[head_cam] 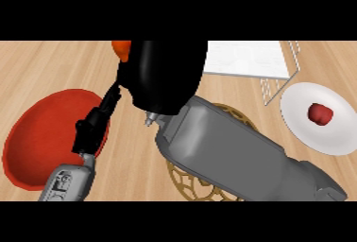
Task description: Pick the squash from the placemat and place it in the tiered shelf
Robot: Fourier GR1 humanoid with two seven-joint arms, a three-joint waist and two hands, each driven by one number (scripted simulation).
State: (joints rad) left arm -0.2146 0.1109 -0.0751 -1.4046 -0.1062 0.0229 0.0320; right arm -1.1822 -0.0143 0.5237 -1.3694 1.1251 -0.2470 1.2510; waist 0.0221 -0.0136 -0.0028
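The wood counter (49, 61) fills the frame. My right hand (164, 71), top middle, is curled round the orange squash (121, 48), just past the red dish (49, 127) at left. The white shelf (247, 59) sits upper right, close beside that hand. My left hand (94, 124) rests open, lower left.

The one view looks from the robot's head, steeply down onto the counter (63, 66), facing forward, away from the body. Both forearms enter from the lower edge. The camera sits close: the right forearm (237, 156) and right hand (164, 71) fill the middle and cover much of the surface, while the left hand (94, 125) shows thin at lower left. The frame reaches from the red dish at the left edge to the plate (307, 134) at the right edge, with the shelf (247, 59) at the top.
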